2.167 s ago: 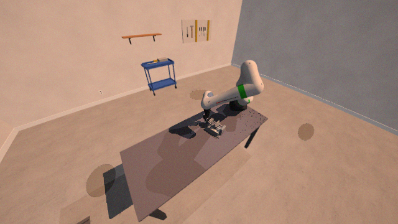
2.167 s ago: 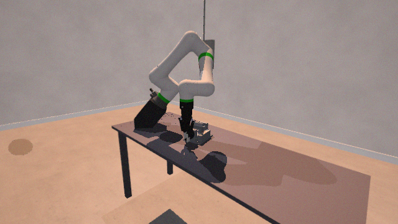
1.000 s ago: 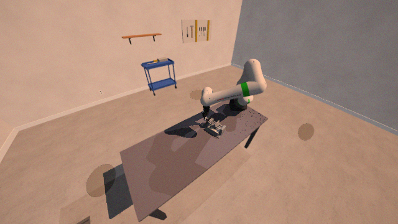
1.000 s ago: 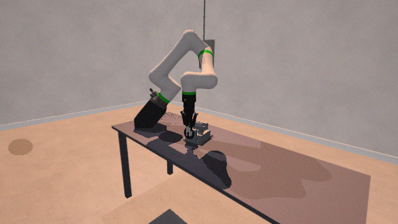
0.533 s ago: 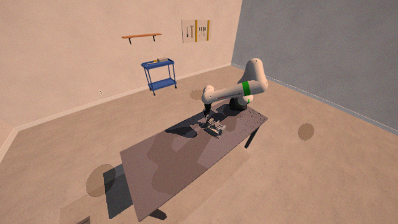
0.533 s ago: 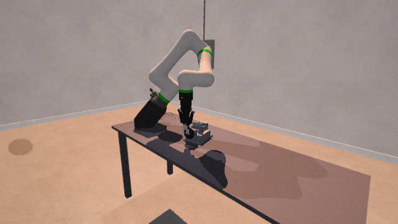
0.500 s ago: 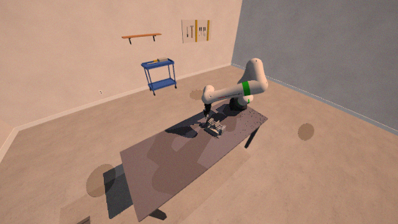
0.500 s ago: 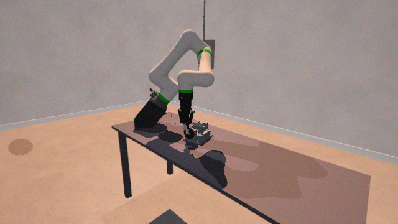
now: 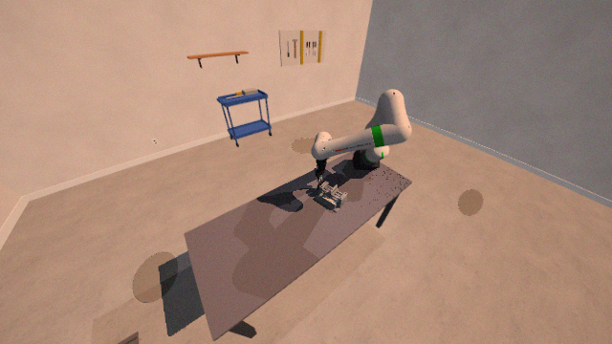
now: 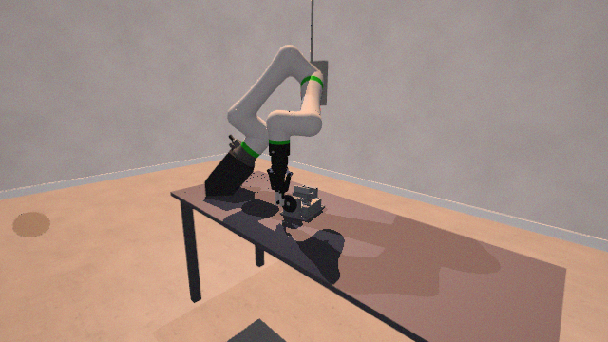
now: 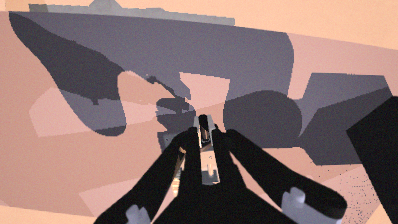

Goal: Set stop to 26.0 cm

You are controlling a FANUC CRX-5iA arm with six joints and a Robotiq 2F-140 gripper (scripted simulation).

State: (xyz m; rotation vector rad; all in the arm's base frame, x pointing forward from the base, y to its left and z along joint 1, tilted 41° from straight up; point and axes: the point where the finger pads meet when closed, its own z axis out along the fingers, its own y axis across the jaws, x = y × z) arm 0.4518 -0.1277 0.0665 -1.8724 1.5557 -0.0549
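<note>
A small grey stop fixture [image 9: 334,196] sits on the dark table near the arm's base; it also shows in the exterior view [image 10: 304,203]. Its round handwheel [image 10: 289,203] stands at the near end of the fixture. My gripper [image 10: 281,199] reaches straight down onto the wheel and is shut on it. In the wrist view the two black fingers pinch the thin metallic rim of the handwheel [image 11: 206,155] edge-on. The scale and the stop position are too small to read.
The table [image 9: 287,229] runs long toward the camera. The arm's black base [image 10: 227,176] stands at the table's far end. A blue cart [image 9: 245,116] and a wall shelf [image 9: 217,55] stand far off by the back wall.
</note>
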